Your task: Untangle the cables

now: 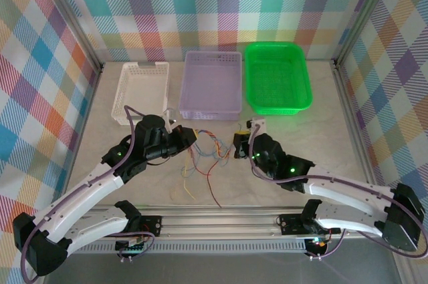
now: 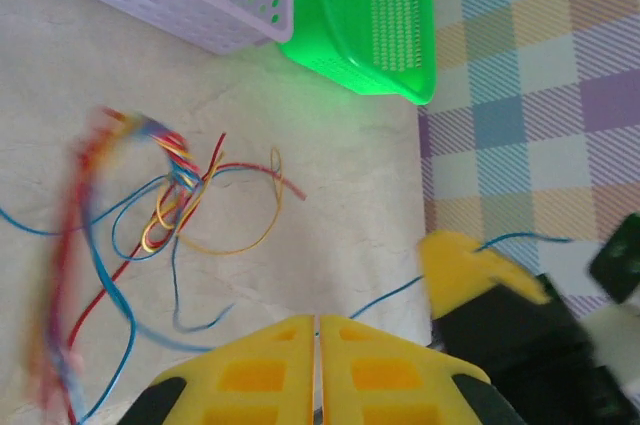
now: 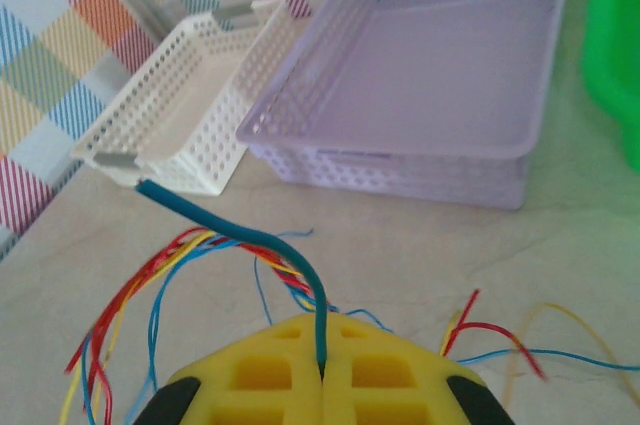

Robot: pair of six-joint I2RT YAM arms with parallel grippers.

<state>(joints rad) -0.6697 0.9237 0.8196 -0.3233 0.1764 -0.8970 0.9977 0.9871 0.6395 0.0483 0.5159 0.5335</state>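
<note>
The cables are thin red, yellow and blue wires, partly twisted together, held up off the table between my two grippers. In the left wrist view the tangle lies ahead to the left. My left gripper is nearly shut, and a thin blue cable runs from its tips to the right gripper's yellow finger. My right gripper is shut on a blue-green cable that arches up from its tips, its free end pointing left. In the top view the left gripper and right gripper flank the tangle.
Three baskets stand in a row behind the cables: white, purple and green. Loose wire ends trail toward the near rail. Checkered walls close in the sides and back.
</note>
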